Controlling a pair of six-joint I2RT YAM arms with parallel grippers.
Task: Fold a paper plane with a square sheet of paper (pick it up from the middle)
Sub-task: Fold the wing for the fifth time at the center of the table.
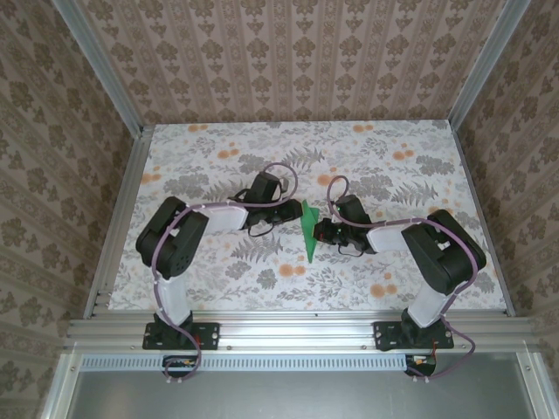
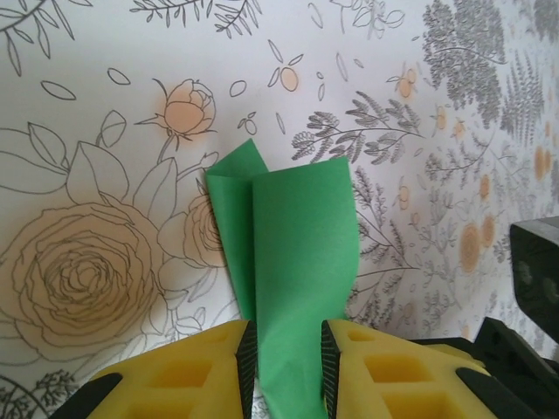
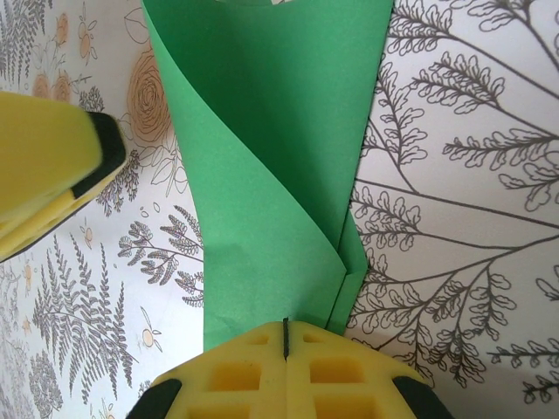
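Observation:
The bright green paper sits mid-table as a narrow folded, pointed strip between both grippers. In the left wrist view the paper runs up between my left gripper's yellow fingers, which stand apart on either side of it. A folded flap pokes out on the paper's left. In the right wrist view the paper twists and curls upward from my right gripper, whose fingers are pressed together on its near end. My left gripper and right gripper face each other across the strip.
The floral table cloth spreads all round the paper. A yellow finger of the left gripper juts in at the left of the right wrist view. Aluminium rails edge the table, and patterned walls enclose it.

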